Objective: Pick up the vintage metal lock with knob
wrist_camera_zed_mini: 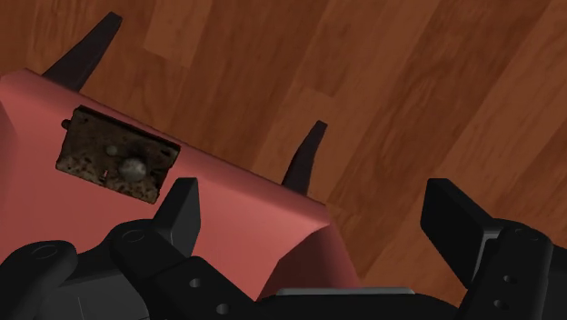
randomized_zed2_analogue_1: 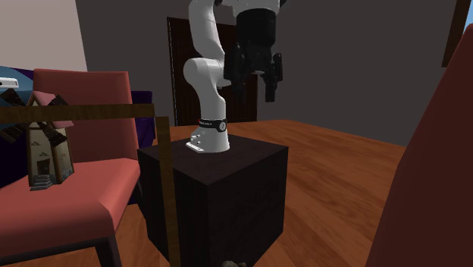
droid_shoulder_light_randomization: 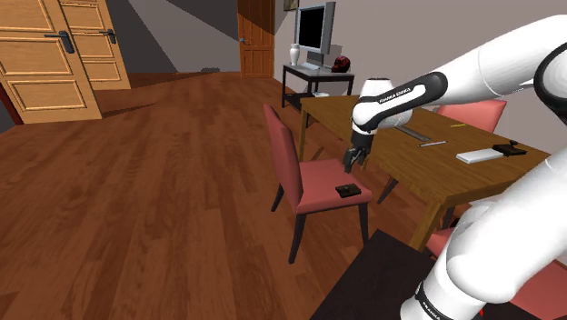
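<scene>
One broad wooden floor (droid_shoulder_light_randomization: pixel 136 200) runs under everything. On it stands a long wooden counter (droid_shoulder_light_randomization: pixel 413 173) carrying a flat white slab (droid_shoulder_light_randomization: pixel 480 155) and a few thin items too small to name. The white arm (droid_shoulder_light_randomization: pixel 491 77) reaches from its dark box stand (randomized_zed2_analogue_1: pixel 227 190) past the counter's end and over a red chair (droid_shoulder_light_randomization: pixel 313 177). The lock (droid_shoulder_light_randomization: pixel 347 191) lies flat on that chair's seat, near an edge, and is a small dark patch in the shoulder view. The wrist view gives it as a rusty brown plate with a pale knob (wrist_camera_zed_mini: pixel 134 167). The jaws hang above the seat, spread wide with nothing between them. The lock lies apart from them, beyond one finger (wrist_camera_zed_mini: pixel 182 214). The second exterior view adds another red chair (randomized_zed2_analogue_1: pixel 76 190) beside the stand, bearing what looks like a small model house (randomized_zed2_analogue_1: pixel 47 140).
</scene>
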Action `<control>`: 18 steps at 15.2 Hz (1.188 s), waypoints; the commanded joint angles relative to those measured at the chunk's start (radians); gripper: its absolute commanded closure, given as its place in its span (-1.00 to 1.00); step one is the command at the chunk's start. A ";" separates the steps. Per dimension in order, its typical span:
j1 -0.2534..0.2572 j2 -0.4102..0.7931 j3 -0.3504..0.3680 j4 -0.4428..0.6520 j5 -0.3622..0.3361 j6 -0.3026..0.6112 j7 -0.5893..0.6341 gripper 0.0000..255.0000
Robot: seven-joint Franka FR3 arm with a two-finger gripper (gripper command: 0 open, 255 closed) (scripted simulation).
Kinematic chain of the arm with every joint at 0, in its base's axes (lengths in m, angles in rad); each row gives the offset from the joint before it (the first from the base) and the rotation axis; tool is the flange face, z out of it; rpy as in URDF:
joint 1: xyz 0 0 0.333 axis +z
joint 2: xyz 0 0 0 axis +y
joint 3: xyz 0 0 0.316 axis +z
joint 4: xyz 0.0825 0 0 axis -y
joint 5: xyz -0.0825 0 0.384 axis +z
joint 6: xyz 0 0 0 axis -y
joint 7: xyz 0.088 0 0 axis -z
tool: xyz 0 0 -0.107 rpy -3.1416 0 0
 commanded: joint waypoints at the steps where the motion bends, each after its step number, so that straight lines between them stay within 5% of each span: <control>1: 0.009 0.093 -0.037 0.031 0.042 0.054 -0.061 -1.00; 8: -0.017 0.406 -0.092 0.176 0.269 0.156 -0.311 -1.00; 18: -0.218 0.826 0.013 0.498 0.515 0.169 -0.558 -1.00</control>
